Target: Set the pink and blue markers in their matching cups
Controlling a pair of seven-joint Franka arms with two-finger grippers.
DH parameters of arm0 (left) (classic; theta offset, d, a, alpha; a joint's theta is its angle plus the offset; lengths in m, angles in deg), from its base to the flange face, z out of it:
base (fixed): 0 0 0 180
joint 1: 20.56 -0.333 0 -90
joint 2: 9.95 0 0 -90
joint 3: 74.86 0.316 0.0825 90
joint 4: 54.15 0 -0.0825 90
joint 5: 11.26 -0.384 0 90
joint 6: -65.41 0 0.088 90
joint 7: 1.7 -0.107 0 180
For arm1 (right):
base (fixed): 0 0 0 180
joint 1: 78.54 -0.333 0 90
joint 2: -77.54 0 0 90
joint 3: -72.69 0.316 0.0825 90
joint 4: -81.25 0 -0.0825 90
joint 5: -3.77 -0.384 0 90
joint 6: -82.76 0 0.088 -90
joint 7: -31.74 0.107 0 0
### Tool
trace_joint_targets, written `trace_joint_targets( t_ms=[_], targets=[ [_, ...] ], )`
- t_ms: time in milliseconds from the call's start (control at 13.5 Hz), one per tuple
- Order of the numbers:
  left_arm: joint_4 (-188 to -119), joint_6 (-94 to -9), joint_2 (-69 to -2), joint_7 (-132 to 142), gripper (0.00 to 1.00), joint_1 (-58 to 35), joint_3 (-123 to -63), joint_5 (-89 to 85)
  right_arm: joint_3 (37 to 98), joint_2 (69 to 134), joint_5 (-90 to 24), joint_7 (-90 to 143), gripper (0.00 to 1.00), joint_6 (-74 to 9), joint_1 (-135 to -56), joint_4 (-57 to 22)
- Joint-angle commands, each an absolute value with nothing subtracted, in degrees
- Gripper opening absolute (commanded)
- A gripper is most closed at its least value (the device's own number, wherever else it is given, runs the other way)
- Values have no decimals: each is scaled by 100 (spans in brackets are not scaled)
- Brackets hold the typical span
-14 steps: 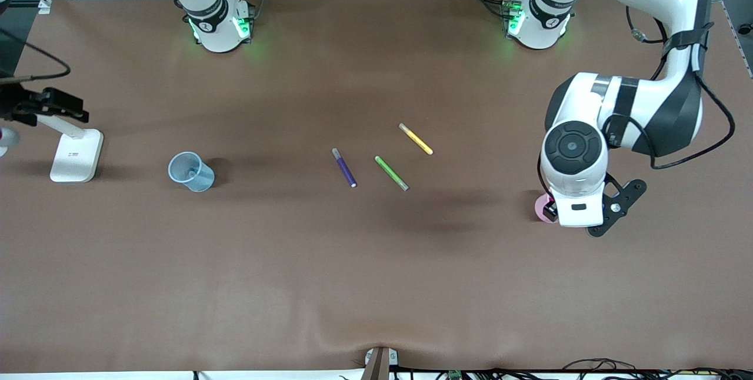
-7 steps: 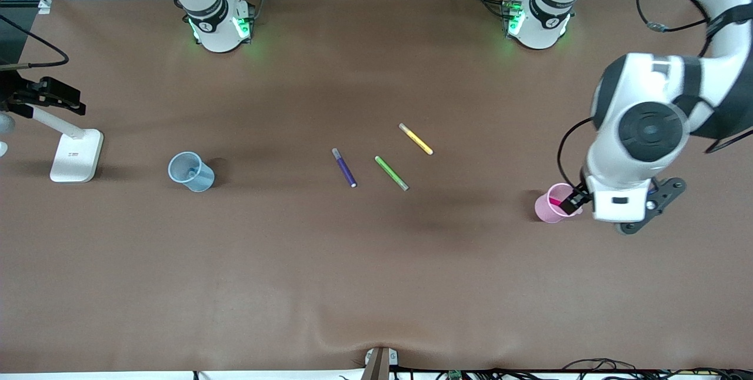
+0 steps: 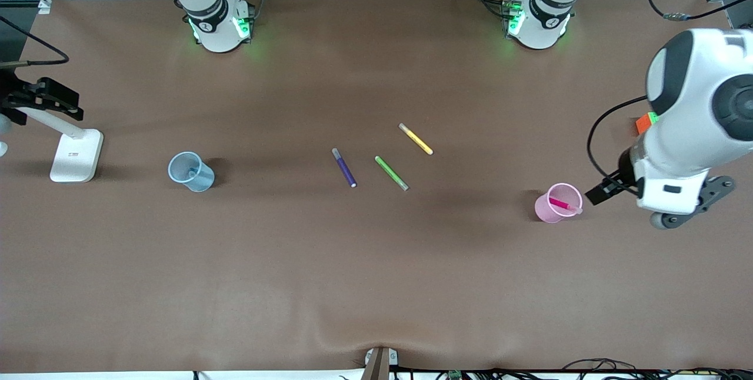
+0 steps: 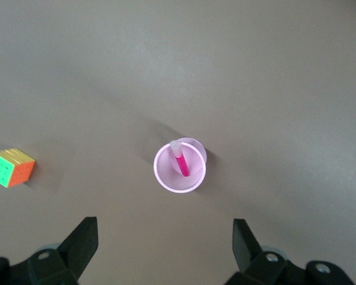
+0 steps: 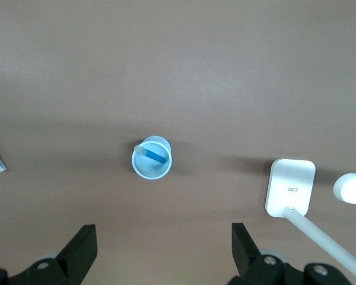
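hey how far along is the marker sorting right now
Looks done: the magenta-pink marker stands in the translucent light pink cup, the sky-blue marker in the translucent light blue cup. Nothing in hand: left gripper and right gripper hang open above their cups. Nothing left.

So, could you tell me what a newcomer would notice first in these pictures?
Probably the pink cup toward the left arm's end of the table, with the pink marker leaning inside it. The left gripper hangs open high above it. Toward the right arm's end, the blue cup holds the blue marker, while purple, green and yellow markers lie loose mid-table.
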State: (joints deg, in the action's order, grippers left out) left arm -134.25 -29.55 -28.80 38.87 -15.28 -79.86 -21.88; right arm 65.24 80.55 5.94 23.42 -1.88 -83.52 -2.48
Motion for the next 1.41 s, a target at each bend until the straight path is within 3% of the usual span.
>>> trace_joint_targets(
  t_ms=[0,1037,1333],
  targets=[
    [-13474,-2775,-2613,3190,100,-1721,-8022,-2058,6505,8106,369,2374,100,-83,-8232,-75],
    [-13545,-2397,-1629,1016,100,-2064,-7995,-1848,6505,8106,149,2391,100,-92,-8012,-110],
    [-13921,-2389,-1225,658,100,-2222,-7995,-1567,6505,8106,149,2391,100,-100,-8021,-110]
  ],
)
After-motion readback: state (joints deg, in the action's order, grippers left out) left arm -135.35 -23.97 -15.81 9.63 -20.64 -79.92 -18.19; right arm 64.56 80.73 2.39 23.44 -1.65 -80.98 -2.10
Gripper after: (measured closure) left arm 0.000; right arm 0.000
